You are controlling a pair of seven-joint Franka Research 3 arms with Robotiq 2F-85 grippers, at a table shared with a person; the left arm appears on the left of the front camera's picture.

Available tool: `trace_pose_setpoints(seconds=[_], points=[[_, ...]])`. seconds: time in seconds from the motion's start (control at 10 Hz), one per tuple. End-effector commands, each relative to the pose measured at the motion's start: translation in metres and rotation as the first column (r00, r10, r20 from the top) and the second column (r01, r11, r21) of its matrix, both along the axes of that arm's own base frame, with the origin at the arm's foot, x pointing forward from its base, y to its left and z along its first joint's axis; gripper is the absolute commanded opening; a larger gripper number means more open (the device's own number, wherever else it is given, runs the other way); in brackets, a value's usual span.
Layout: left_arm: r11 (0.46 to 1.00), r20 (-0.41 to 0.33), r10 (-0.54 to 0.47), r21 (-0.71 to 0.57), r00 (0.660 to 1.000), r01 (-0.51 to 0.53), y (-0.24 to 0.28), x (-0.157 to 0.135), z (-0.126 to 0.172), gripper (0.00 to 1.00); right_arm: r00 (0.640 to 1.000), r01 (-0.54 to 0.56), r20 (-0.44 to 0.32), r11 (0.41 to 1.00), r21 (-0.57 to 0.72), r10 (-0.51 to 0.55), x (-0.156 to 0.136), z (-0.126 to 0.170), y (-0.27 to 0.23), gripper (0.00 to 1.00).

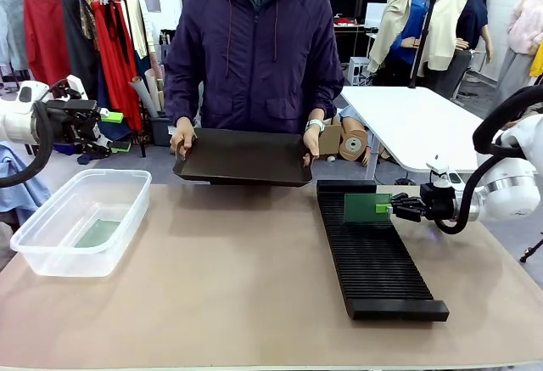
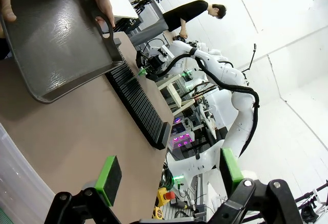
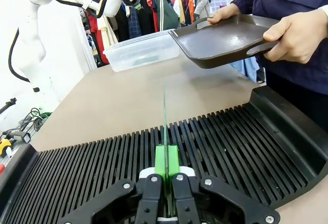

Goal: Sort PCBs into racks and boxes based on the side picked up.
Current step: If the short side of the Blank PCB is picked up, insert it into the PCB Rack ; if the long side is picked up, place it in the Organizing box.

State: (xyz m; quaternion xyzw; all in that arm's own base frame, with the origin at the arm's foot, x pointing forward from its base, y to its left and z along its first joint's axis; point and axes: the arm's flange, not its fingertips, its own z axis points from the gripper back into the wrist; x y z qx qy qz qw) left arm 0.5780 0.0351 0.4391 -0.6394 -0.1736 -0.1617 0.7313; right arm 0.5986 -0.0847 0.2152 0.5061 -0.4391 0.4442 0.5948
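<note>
A green PCB (image 1: 366, 208) stands on edge in the far slots of the long black rack (image 1: 373, 261), with my right gripper (image 1: 393, 208) shut on its right edge. The right wrist view sees this PCB (image 3: 165, 121) edge-on, pinched between the shut fingers of the right gripper (image 3: 166, 168) above the rack (image 3: 241, 137). Another PCB (image 1: 97, 233) lies flat in the clear box (image 1: 51, 248) at the table's left. My left gripper (image 1: 106, 119) hovers above and behind the box; in its wrist view the left gripper (image 2: 169, 178) stands open and empty.
A person at the far side holds a flat black tray (image 1: 246, 157) with handles in both hands, just above the table edge and left of the rack's far end. Bare tabletop lies between box and rack. The tray (image 3: 225, 37) hangs just left of the rack's far end.
</note>
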Motion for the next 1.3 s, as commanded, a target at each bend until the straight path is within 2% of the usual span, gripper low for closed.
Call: trace_pose_setpoints(seconds=[0.0,1.2], points=[[1.000,0.003,0.004,0.002,1.000,-0.004,0.0006,-0.0015,0.0018,1.00,1.000,0.002,0.009,1.000,0.001,-0.002,0.0009,0.0030,0.0000,0.00],[1.000,0.003,0.004,0.002,1.000,-0.004,0.0006,-0.0015,0.0018,1.00,1.000,-0.008,0.003,1.000,-0.010,0.008,0.0022,-0.0015,0.0016,0.00]])
